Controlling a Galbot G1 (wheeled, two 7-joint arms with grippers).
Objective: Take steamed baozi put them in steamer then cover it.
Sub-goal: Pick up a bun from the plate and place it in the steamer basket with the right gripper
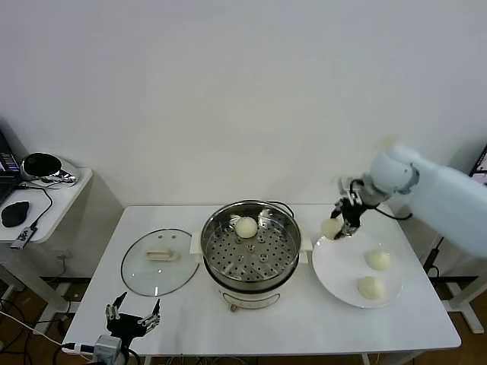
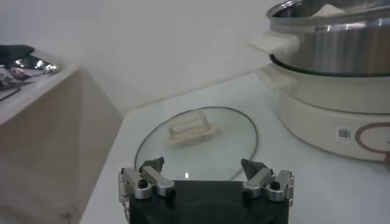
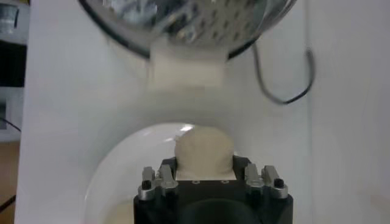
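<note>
One steamed baozi (image 1: 332,226) sits pinched between the jaws of the right gripper (image 1: 342,226), held above the inner edge of the white plate (image 1: 335,270), on the side facing the steamer (image 1: 249,251). In the right wrist view the bun (image 3: 203,151) fills the gap between the fingers, with the plate rim below and the steamer's white side handle (image 3: 187,66) just ahead; judged: bun is up off the plate and in line for carrying over the pot rim.

One baozi (image 1: 246,226) already rests on the perforated tray, toward the back. Two more (image 1: 377,259) (image 1: 370,287) lie on the plate.

The cover (image 1: 158,261) lies flat on the table left of the steamer, handle up, so the pot mouth is open for loading.

Left gripper (image 1: 131,322) is parked low at the table's near edge, jaws spread wide, facing the cover (image 2: 196,143), holding nothing.
</note>
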